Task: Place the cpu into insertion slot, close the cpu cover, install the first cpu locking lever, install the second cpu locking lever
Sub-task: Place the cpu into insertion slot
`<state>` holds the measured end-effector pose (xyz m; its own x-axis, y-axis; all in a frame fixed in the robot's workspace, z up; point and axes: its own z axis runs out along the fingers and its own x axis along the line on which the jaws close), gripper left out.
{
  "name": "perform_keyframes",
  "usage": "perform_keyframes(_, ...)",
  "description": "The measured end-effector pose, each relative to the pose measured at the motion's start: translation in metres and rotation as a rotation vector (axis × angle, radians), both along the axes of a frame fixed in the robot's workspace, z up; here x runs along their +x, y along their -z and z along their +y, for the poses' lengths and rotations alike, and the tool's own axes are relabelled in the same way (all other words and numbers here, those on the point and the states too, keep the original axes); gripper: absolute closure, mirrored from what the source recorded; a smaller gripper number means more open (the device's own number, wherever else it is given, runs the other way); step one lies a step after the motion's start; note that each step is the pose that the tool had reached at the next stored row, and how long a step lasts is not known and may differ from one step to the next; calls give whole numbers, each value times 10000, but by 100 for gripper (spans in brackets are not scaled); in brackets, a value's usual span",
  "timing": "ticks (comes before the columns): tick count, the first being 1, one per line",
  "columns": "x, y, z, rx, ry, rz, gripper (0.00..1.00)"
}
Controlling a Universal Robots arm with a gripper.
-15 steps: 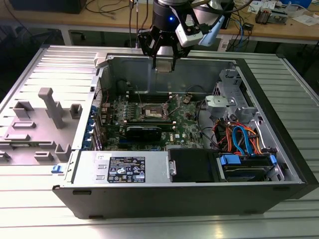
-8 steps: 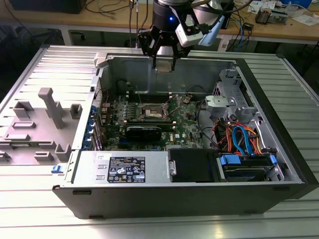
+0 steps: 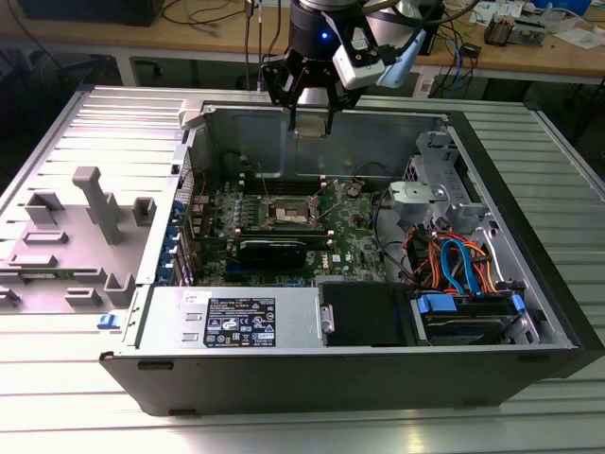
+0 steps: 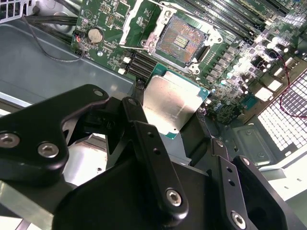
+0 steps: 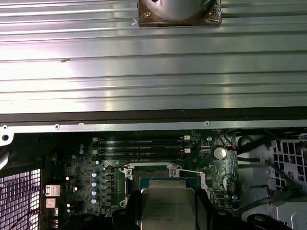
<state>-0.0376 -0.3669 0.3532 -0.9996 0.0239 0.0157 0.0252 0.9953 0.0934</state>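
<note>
The gripper (image 3: 311,126) holds the cpu (image 4: 172,103), seemingly flat, above the insertion slot (image 4: 184,40).

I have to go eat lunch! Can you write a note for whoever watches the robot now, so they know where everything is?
Claw: shut on the cpu, holding it in the air above the green board, apart from the slot.
Insertion slot: bare, contacts showing, no chip in it.
Cpu cover: looks swung open beside the slot.
Done: cpu is in the claw.
Left: cpu not yet seated, cover not closed. The state of the two locking levers can't be made out.
</note>
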Motion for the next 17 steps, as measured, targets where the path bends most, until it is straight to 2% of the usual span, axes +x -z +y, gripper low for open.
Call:
perform_keyframes(3,-1,5,-1,2,-18,-5,45)
perform_keyframes(4,-19,53,-1,3,-224,-5,45)
perform_keyframes(8,-34,124,-2,2,-405,-5,45)
perform_keyframes(17,-129,355,-32,3,-933,-8,45)
